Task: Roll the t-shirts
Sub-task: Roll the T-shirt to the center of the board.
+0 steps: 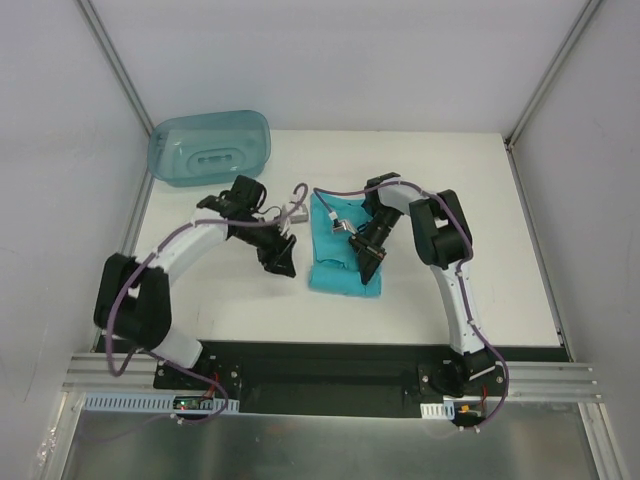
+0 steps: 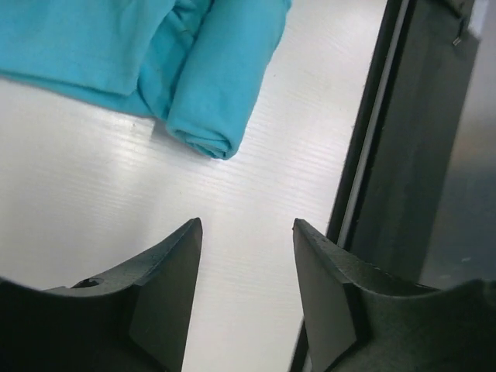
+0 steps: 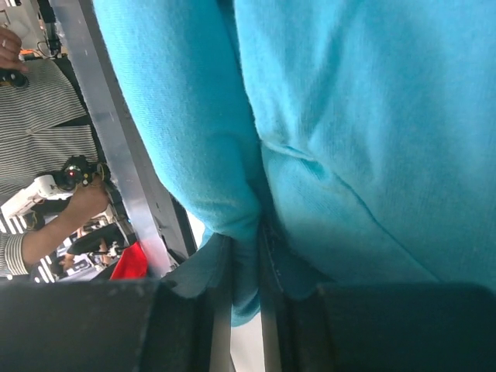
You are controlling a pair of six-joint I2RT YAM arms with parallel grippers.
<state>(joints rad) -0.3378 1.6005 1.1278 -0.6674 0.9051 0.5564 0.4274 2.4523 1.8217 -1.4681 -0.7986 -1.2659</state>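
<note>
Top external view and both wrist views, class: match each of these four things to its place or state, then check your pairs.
Column 1:
1. t-shirt
2. plastic bin
3. left tool
4. right tool

Column 2:
A. open, nothing between its fingers, over the white table
B. at the far-left corner
C. shut on turquoise fabric
D. partly rolled, lying mid-table

Pairs: 1-D, 2-B, 3-A, 4-C
</note>
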